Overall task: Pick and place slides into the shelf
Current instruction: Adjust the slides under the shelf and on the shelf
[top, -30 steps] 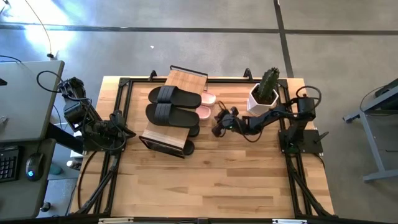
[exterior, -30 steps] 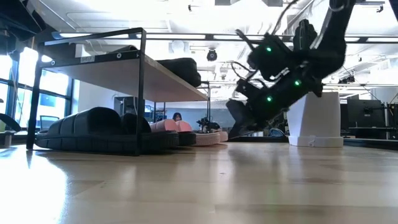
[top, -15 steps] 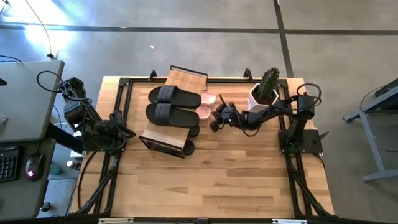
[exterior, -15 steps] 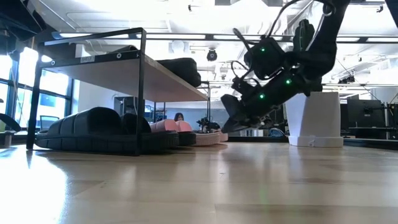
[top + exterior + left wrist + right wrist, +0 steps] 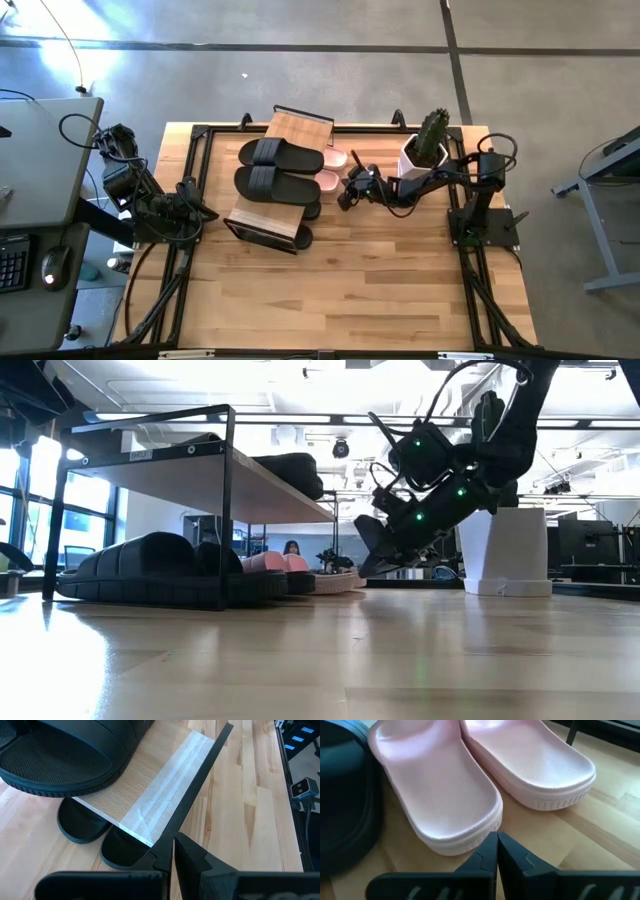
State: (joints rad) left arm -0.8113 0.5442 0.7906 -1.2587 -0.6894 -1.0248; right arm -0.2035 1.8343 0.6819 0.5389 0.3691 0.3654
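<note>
Right hand (image 5: 343, 200): fingers together, empty, low over the counter (image 5: 350, 280), just beside the pink slides (image 5: 485, 785) under the shelf (image 5: 285, 175). Black slides (image 5: 275, 168) sit on top, another dark pair beneath. Nudge the pink heels further in with closed tips; keep low, mind the cactus pot (image 5: 425, 150). Left hand (image 5: 205, 212): shut, parked left.

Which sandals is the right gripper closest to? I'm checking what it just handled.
The pink pair, on the table under the shelf's right edge. The shut right gripper is just beside their heels; the black pairs lie farther left.
</note>
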